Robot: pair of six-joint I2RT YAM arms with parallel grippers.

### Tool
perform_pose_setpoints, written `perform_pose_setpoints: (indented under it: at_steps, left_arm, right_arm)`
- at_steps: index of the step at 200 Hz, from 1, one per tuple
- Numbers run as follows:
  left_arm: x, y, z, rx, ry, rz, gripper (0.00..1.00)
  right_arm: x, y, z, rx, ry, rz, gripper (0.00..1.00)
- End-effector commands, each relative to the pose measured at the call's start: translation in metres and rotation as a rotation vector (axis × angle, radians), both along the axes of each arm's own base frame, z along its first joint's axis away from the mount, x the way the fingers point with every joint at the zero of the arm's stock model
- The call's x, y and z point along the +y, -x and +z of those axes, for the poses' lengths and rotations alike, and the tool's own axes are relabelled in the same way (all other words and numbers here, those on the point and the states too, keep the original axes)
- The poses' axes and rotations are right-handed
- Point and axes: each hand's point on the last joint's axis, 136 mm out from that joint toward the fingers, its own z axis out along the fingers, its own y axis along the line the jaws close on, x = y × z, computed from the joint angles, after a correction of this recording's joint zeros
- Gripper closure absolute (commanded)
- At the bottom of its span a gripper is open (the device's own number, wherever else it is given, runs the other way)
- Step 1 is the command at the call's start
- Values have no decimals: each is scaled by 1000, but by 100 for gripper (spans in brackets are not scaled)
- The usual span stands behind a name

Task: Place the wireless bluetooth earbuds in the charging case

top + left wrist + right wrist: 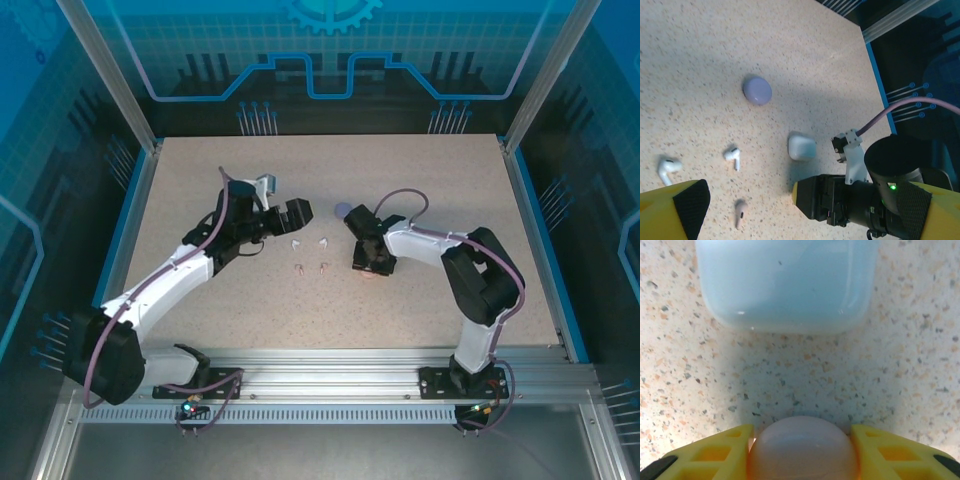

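- The right end effector (802, 437) is lowered to the tabletop (805, 375). Its yellow fingers (715, 452) are pressed against both sides of a rounded pink charging case (802, 460), which is thus gripped.
- Just beyond the gripped case, a white charging case (785, 285) is seen lying on the tabletop. A strip of bare surface separates the two cases.
- The left end effector (297, 212) is held over the middle of the tabletop, with its jaws spread wide and nothing between them.
- Between the two end effectors, the white earbuds (297, 243) are laid loose on the tabletop, side by side and apart.
- The pink earbuds (301, 267) are laid just nearer the arm bases, also loose and outside any case.
- A purple charging case (757, 90) is seen farther back, near the white case but not touching it.
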Motion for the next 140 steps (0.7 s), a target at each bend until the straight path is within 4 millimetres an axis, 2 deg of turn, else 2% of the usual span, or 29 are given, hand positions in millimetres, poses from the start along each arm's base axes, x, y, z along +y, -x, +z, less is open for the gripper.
perform_pose_setpoints:
  at_steps: [1, 38, 70, 140]
  left_arm:
    - [-12, 6, 10, -31, 59, -6, 1]
    - [-29, 13, 0, -62, 84, -20, 1]
    - [-38, 20, -13, -117, 139, -13, 1]
    - [-64, 29, -49, -141, 218, -38, 1]
  right_arm:
    - [-5, 27, -1, 79, -4, -62, 62]
    - [-16, 40, 2, 80, -31, -232, 62]
    - [-21, 43, 13, 48, -87, -375, 62]
    - [-7, 14, 71, -61, -290, -515, 61]
